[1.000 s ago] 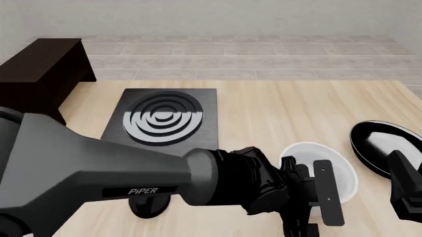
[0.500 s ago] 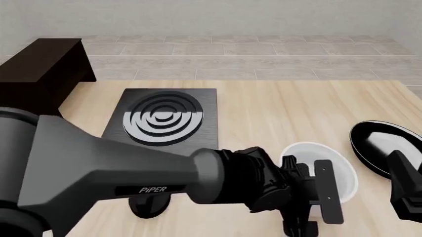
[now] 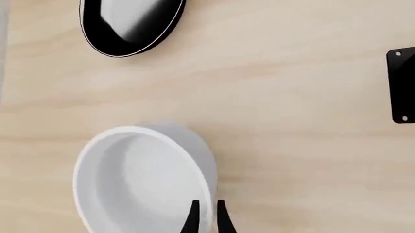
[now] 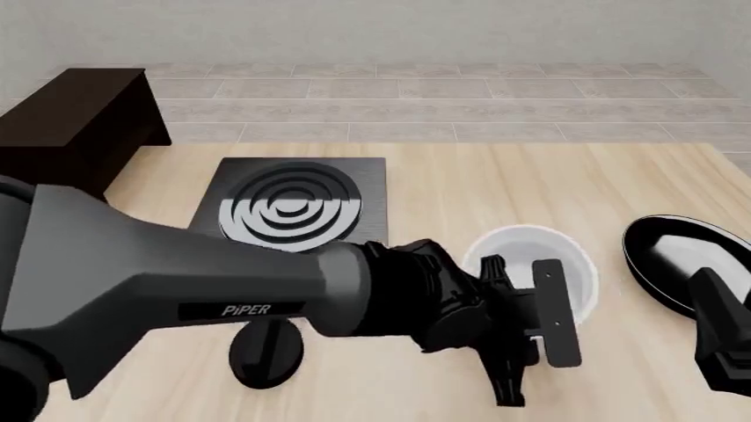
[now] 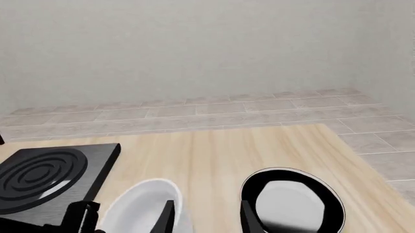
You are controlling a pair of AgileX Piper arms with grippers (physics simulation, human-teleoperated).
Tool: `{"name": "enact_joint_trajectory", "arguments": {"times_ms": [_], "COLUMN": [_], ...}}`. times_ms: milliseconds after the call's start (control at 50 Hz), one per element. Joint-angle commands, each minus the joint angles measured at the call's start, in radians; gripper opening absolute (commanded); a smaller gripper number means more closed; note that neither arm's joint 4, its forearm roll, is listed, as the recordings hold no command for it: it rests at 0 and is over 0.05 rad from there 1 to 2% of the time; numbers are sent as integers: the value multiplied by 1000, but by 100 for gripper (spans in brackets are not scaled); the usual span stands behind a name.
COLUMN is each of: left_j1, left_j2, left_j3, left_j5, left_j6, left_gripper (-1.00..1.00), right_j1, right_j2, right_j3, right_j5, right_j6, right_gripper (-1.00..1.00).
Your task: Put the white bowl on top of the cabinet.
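From my seat the left gripper (image 4: 530,347) is nearest, reaching across the table. In its wrist view two thin fingertips (image 3: 192,217) straddle the near wall of the white bowl (image 4: 530,264), one inside and one outside, jaws narrow and pinched on the rim. I cannot tell from these views whether the bowl is off the wood or resting on it.

I judge the bowl stiff and fairly light, with a thick wall that gives the pads something to bite. Its glossy glaze looks slippery, so a one-sided rim pinch could let it swing or slide out on the carry; I would keep it level and move slowly. The rim is the sensible place to take hold, since the body looks too wide to span.

It is plain white, deep and round, with straight sides and nothing inside. It sits right of centre on the pale wooden table (image 4: 470,193), with the black-rimmed plate (image 4: 678,264) just to its right and apart from it.

The right gripper (image 5: 207,218) hangs low at the right edge, jaws parted, holding nothing.

Further back is the black stove slab (image 4: 288,209) with its rings. Farthest, at the far left, stands the dark cabinet (image 4: 73,123), its flat top bare, well away from the bowl.
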Motion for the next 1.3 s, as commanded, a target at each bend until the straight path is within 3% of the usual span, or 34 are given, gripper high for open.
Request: {"name": "enact_joint_trajectory", "arguments": {"times_ms": [20,500,900,1300], "left_j1": [92,191,282,500], "left_j2": [-44,-204,-387,-521], "left_j3": [38,45,18,-35], "left_j5": [-36,-80,-20,71], "left_j6": [42,107,-20,-83], "left_gripper": [-100,-100,-100,-100], "right_j1": [1,2,2,3], "right_j2": [0,0,0,0], "right_j3": [0,0,0,0], "right_j5": [0,1,-2,-1], "right_j6": [-1,-2,-4,-9], "right_gripper": [100,100,100,100]}}
